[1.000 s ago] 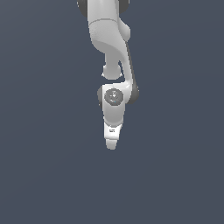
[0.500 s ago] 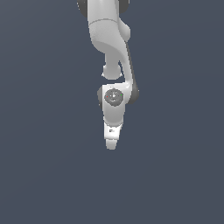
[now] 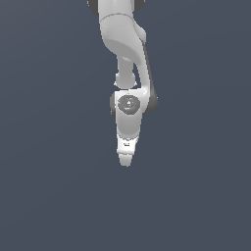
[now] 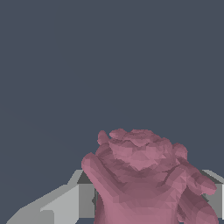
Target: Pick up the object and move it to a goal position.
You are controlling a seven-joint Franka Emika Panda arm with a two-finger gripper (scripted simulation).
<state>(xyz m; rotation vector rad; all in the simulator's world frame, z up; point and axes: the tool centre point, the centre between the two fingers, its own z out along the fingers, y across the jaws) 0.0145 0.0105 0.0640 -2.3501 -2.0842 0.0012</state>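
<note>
White pincer (image 3: 126, 161) grips the bumpy pink-red berry-like lump (image 4: 142, 179); carrying step, next needs steady travel to the goal.

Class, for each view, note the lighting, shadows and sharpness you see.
Exterior view: flat, even light, no cast shadow under the gripper, edges soft and low in detail. Wrist view: the object fills the foreground, faceted, softly shaded, no glare; grey background plain.

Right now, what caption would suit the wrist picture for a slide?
A bumpy dark pink berry-like lump fills the foreground between the grey gripper fingers, against a plain slate-blue background.
</note>
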